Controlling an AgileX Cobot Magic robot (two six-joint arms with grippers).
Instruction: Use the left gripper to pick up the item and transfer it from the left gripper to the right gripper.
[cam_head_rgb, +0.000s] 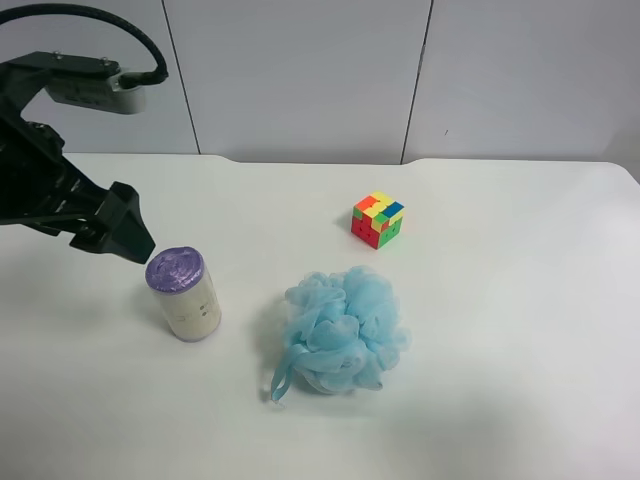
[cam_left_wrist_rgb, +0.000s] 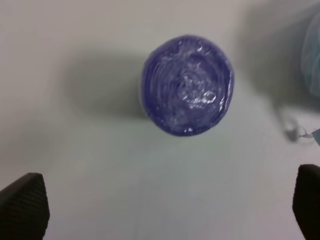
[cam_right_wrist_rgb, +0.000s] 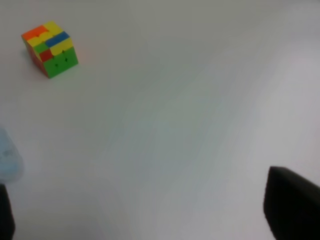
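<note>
- the item (cam_left_wrist_rgb: 186, 84) sits ahead of your left gripper (cam_left_wrist_rgb: 165, 209), purple end up; the jaws are spread wide, one on each side, with nothing between them and no contact yet.
- it stands upright on the white table (cam_head_rgb: 520, 300), apart from everything else.
- expect it to be light and fairly stiff, but the plastic wrap looks glossy, so count on a slippery skin that may shift under the pads.
- take it across the cream side wall, near mid-height, not by the domed purple ends.
- grip so that one end stays free; the other claw will need room for the handover.
- a narrow standing cylinder tips easily, so close both fingers evenly.
- the blue mesh bath pouf (cam_head_rgb: 345, 330) lies near it on one side; its loop is the closest thing to snag.
- the puzzle cube (cam_head_rgb: 377, 219) sits further back, well clear.
- your right gripper (cam_right_wrist_rgb: 150, 215) hangs spread and empty over bare table, away from the item.
</note>
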